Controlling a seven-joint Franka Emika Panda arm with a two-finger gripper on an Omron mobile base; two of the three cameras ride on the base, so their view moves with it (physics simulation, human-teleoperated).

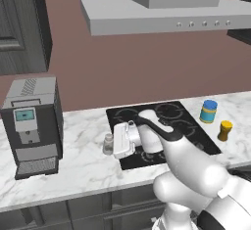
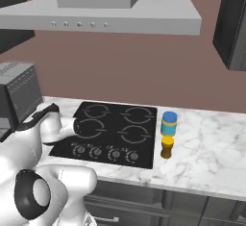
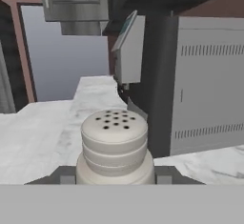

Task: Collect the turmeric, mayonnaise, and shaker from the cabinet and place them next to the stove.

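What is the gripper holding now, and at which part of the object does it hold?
The gripper holds the shaker. Its jaws are closed on the lower body, one on each side, below the holed cap.

A black stove [image 2: 109, 134] with four ringed burners and a row of round knobs along its front edge sits flush in a white marble counter [image 2: 206, 157]. Just beside its right edge stand two small jars: the blue-lidded mayonnaise [image 2: 168, 123] farther back and the yellow-lidded turmeric [image 2: 166, 146] nearer the counter's front, close together. A grey range hood [image 2: 103, 13] hangs above against a reddish-brown wall. At left, the grey coffee machine [image 2: 18, 93] stands on the counter, partly cut off by the frame. The robot's white arm [image 2: 36, 143] reaches across the lower left, over the stove's left front corner. A dark cabinet [image 2: 231, 25] hangs at upper right.
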